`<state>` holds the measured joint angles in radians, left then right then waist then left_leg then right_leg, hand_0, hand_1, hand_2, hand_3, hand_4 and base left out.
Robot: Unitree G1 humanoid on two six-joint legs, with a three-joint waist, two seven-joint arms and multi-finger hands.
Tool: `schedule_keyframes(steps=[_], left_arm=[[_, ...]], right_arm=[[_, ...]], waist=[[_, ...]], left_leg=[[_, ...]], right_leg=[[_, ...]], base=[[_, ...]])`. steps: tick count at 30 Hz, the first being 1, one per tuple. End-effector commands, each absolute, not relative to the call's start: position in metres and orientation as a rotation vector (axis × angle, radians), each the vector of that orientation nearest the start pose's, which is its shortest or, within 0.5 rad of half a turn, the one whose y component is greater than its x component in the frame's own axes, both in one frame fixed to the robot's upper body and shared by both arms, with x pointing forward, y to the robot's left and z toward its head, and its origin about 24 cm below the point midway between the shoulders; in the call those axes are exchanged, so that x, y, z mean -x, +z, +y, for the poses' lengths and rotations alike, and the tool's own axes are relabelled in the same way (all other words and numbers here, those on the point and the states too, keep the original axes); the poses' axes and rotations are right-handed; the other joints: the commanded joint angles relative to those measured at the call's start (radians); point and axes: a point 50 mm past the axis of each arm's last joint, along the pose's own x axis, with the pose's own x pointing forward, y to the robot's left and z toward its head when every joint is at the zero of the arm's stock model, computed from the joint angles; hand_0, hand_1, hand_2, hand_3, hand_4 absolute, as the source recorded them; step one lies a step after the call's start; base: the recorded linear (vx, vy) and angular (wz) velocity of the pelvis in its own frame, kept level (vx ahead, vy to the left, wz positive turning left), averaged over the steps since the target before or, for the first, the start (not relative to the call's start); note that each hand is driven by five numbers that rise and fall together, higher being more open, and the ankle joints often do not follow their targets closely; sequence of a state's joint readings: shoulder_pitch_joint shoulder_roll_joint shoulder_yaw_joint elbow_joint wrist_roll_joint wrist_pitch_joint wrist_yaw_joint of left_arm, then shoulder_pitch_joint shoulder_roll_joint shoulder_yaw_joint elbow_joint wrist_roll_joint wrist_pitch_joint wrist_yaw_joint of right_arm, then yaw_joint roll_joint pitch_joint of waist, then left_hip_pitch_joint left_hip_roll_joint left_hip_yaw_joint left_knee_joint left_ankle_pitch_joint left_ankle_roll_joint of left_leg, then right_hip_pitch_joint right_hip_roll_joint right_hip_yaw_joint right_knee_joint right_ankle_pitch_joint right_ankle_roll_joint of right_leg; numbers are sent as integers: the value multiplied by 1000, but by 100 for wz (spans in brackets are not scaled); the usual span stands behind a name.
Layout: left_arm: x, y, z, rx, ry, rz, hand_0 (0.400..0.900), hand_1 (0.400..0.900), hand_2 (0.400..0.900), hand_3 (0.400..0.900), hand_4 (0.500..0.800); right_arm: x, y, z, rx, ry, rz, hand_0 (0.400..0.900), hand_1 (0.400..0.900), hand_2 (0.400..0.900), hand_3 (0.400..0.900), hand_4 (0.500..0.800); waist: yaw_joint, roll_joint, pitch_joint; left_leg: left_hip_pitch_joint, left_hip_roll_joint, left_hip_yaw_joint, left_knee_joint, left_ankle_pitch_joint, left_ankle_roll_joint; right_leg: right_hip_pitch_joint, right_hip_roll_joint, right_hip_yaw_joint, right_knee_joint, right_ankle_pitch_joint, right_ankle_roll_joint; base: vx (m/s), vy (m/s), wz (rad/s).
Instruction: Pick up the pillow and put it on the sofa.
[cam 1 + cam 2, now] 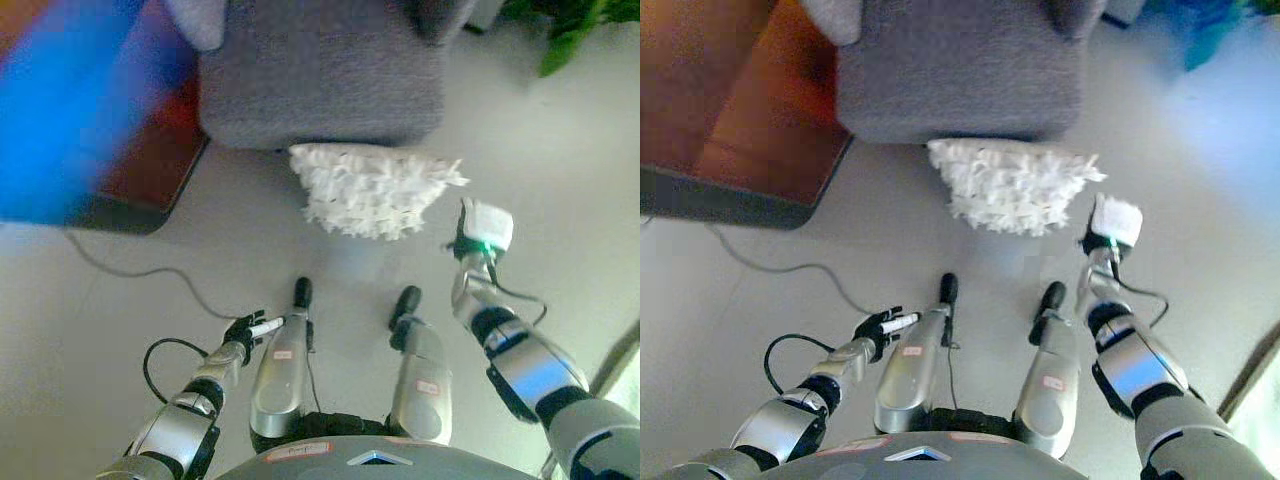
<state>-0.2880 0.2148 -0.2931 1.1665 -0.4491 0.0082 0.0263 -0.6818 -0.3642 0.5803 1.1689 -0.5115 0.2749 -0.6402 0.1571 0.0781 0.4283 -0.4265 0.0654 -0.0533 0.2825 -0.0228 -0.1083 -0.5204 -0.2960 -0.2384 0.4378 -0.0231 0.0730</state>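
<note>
Left hand (880,325): we see dark fingers (902,321) with white tips, loosely extended, holding nothing, low at the left side just above the floor (760,330).

Right hand (468,243): it is mostly hidden at the end of the raised right arm, so we cannot tell whether its fingers are open or closed. It sits just right of the pillow's right-hand corner; we can't tell if there is contact.

Pillow (372,188): white, shaggy, lying on the floor ahead of both hands, well apart from the left fingers and close beside the right hand. Its far edge is up against the base of the sofa (320,70).

Sofa: grey fabric, directly beyond the pillow, filling the top centre of the view. The pillow is not on it.

Beyond the left hand, far left: a reddish-brown table (750,110) with a dark edge, next to the sofa's left side. A thin grey cable (790,268) runs across the floor between the table and the left hand.

Beyond the right hand, top right corner: green plant leaves (570,35).
</note>
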Motion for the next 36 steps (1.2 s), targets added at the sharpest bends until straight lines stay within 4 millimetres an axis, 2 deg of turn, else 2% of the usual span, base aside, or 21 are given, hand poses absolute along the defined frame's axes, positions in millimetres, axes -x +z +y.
schedule_keyframes(steps=[1, 3, 4, 6, 8, 9, 15, 21, 24, 25, 27, 28, 29, 32, 36], left_arm=[[-173, -135, 225, -37, 149, 1007, 900, 900, 900, 900, 800], [-171, -135, 226, -24, 145, 994, 900, 900, 900, 900, 800], [-169, -136, 225, -18, 141, 992, 900, 900, 900, 900, 800], [-170, -135, 224, -7, 135, 975, 900, 900, 900, 900, 800], [-170, -134, 221, 18, 133, 957, 900, 900, 900, 900, 800], [-169, -135, 221, 31, 133, 954, 900, 900, 900, 900, 800], [-162, -136, 218, 96, 148, 922, 900, 900, 900, 900, 800], [-144, -141, 218, 120, 146, 932, 900, 900, 900, 900, 800], [-137, -143, 217, 122, 139, 939, 900, 900, 900, 900, 800], [-138, -144, 213, 106, 112, 953, 900, 900, 900, 900, 800], [-139, -146, 205, 88, 69, 981, 900, 900, 900, 900, 800], [-139, -146, 205, 89, 69, 981, 900, 900, 900, 900, 800], [-139, -147, 202, 83, 53, 1003, 900, 900, 900, 900, 800], [-127, -149, 206, 68, 71, 1007, 900, 900, 900, 900, 800], [-128, -147, 214, 66, 89, 1016, 900, 900, 900, 900, 800]], right_arm=[[-326, 9, -246, 1525, -385, 274, 900, 900, 900, 900, 800], [-326, 13, -251, 1526, -401, 257, 900, 900, 900, 900, 800], [-327, 15, -252, 1526, -415, 245, 900, 900, 900, 900, 800], [-328, 20, -256, 1522, -446, 228, 900, 900, 900, 900, 800], [-332, 27, -258, 1526, -468, 196, 900, 900, 900, 900, 800], [-333, 30, -259, 1528, -479, 184, 900, 900, 900, 900, 800], [-337, 52, -275, 1525, -623, 137, 900, 900, 900, 900, 800], [-334, 75, -298, 1397, -838, 66, 900, 900, 900, 900, 800], [-335, 84, -306, 1369, -876, 69, 900, 900, 900, 900, 800], [-342, 95, -309, 1366, -897, 98, 900, 900, 900, 900, 800], [-357, 140, -324, 1387, -934, 127, 900, 900, 900, 900, 800], [-357, 141, -324, 1388, -934, 126, 900, 900, 900, 900, 800], [-369, 189, -330, 1409, -964, 136, 900, 900, 900, 900, 800], [-374, 209, -324, 1416, -982, 123, 900, 900, 900, 900, 800], [-379, 237, -317, 1424, -999, 91, 900, 900, 900, 900, 800]], waist=[[29, -9, -3], [37, 0, 8], [44, 7, 13], [48, 15, 25], [53, 26, 34], [58, 31, 37], [73, 62, 64], [71, 87, 76], [71, 95, 77], [81, 109, 70], [101, 134, 55], [100, 134, 56], [117, 145, 45], [125, 125, 45], [135, 121, 49]], left_leg=[[-19, -22, -11, 39, -51, 77], [-43, -29, -20, 50, -47, 79], [-44, -29, -25, 62, -72, 77], [-79, -36, -26, 57, -34, 81], [-105, -40, -25, 57, -23, 81], [-105, -39, -27, 66, -47, 78], [-194, -58, -23, 111, -31, 84], [-249, -64, -13, 135, -19, 86], [-248, -57, -6, 130, -14, 82], [-243, -54, -2, 129, -11, 75], [-232, -59, 1, 134, -6, 73], [-232, -59, 1, 134, -6, 73], [-215, -58, 4, 129, -4, 73], [-191, -44, 3, 97, 7, 64], [-187, -38, 2, 93, 14, 63]], right_leg=[[-30, -35, 44, -4, 13, 70], [-50, -41, 37, 12, 7, 65], [-56, -40, 41, 37, -24, 73], [-83, -47, 26, 29, 4, 58], [-108, -49, 20, 38, 3, 54], [-115, -46, 29, 61, -26, 63], [-192, -55, 33, 130, -48, 49], [-240, -50, 48, 176, -70, 38], [-239, -47, 51, 179, -77, 38], [-235, -51, 52, 185, -82, 38], [-228, -73, 51, 205, -87, 36], [-228, -73, 51, 205, -87, 36], [-213, -94, 43, 204, -87, 36], [-182, -81, 30, 168, -81, 39], [-178, -79, 26, 181, -85, 37]], base=[[-15, -18, 25], [28, -11, 19], [66, 2, 12], [-42, 34, 11], [-6, 37, 7], [71, 28, 4], [12, 23, 12], [14, 12, 8], [20, 15, 1], [106, 87, 7], [104, 94, 4], [85, 85, -7], [55, 49, -11], [64, -25, -12], [49, -36, -8]])
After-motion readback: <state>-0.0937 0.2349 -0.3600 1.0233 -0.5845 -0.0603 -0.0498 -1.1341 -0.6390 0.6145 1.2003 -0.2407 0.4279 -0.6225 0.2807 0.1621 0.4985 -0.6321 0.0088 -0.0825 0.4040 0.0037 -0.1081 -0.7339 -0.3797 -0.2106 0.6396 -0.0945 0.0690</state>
